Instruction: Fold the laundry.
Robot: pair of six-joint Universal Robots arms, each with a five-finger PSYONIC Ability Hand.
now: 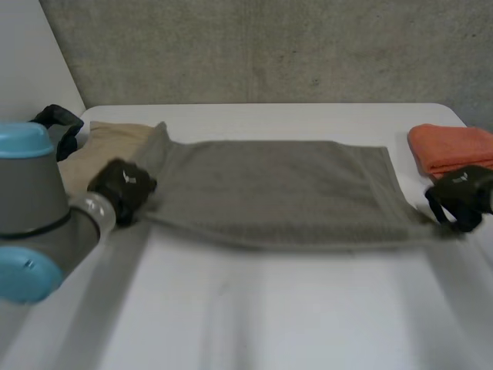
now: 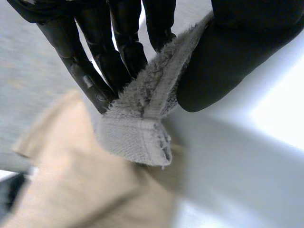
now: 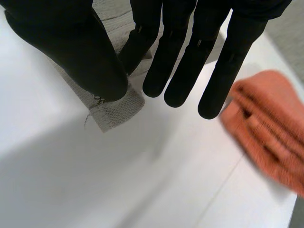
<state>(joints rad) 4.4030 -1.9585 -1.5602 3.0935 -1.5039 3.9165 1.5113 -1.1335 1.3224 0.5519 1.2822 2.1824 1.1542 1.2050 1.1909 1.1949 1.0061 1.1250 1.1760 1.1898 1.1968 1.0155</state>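
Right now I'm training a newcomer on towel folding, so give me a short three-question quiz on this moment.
1. True or false: the left hand pinches a corner of the grey towel.
2. Which lies beside the right hand? A) an orange folded cloth B) a blue mug C) a black sock
3. Fill in: the cloth next to the left hand is ____.
Key: 1 true; 2 A; 3 beige.
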